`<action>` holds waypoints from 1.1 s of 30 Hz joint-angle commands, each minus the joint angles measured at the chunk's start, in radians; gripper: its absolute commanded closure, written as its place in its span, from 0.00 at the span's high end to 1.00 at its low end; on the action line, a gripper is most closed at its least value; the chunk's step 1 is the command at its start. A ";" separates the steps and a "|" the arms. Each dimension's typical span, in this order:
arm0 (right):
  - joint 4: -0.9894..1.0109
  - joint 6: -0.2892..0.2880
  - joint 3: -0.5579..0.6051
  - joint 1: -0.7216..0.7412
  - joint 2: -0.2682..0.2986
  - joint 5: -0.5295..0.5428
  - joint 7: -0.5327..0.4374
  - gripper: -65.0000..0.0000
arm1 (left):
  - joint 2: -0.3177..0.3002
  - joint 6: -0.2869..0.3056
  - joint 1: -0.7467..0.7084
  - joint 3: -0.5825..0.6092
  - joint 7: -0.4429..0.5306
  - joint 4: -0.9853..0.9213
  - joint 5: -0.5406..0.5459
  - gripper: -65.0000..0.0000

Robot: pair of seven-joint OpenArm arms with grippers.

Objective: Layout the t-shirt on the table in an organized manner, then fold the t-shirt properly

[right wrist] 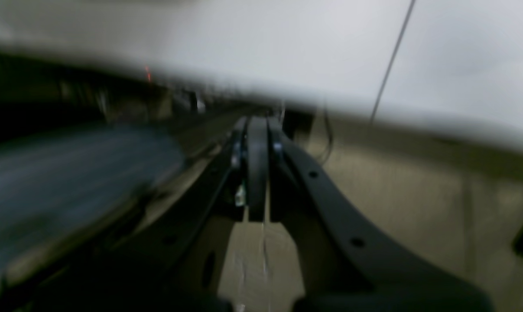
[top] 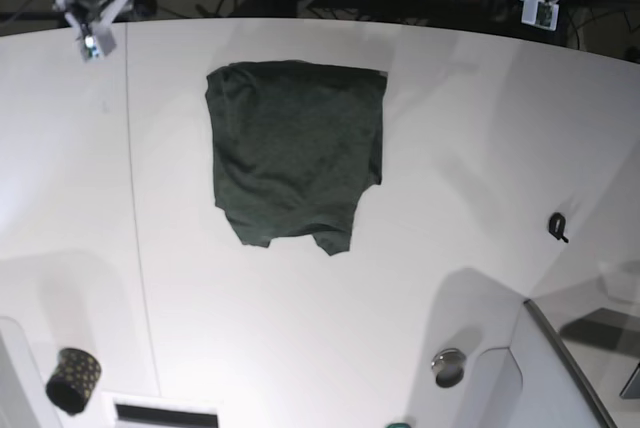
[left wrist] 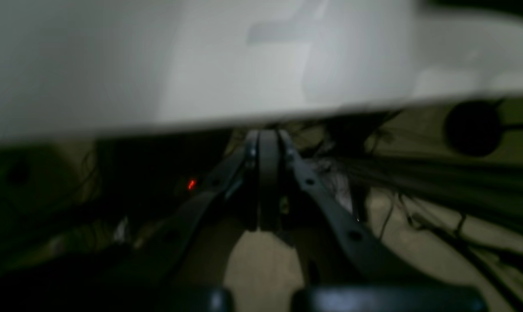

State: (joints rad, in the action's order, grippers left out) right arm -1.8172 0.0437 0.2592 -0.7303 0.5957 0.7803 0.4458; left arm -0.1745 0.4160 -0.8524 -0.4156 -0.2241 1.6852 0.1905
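Soft, limp green t-shirt [top: 296, 148] lying partly folded mid-table [top: 480, 168], best pinched at corners or hem; left claw [left wrist: 268, 182] and right claw [right wrist: 257, 169] both closed, empty, well apart from it.

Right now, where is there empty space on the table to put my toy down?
The table is bare between the t-shirt and the small black clip, and left of the shirt past the seam. It is busier along the near edge, by the dark cup and round metal piece.

Both wrist views blurred; small black object [top: 557, 226] on table [top: 450, 148] unidentifiable
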 commanded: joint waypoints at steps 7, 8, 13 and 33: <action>0.150 -0.008 0.056 -0.010 -0.026 -0.003 0.008 0.01 | -0.001 0.004 -0.031 0.016 0.024 -0.184 0.011 0.00; 0.195 -0.008 0.093 -0.002 -0.030 -0.003 0.003 0.01 | -0.006 0.004 -0.029 0.039 0.025 -0.233 0.011 0.00; 0.508 -0.009 0.308 0.154 -0.119 -0.189 0.002 0.01 | -0.052 0.004 0.057 0.229 0.147 -0.500 -0.018 0.00; 1.781 -0.005 0.160 0.590 -0.440 -0.717 -0.723 0.02 | 0.031 -0.205 0.663 0.436 0.584 -1.594 -0.334 0.00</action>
State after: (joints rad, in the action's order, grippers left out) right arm -0.0334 0.0357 0.4232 -0.1463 0.1318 0.0658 -0.2733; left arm -0.1375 0.2008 -0.1757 0.0196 0.3542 0.0910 -0.1364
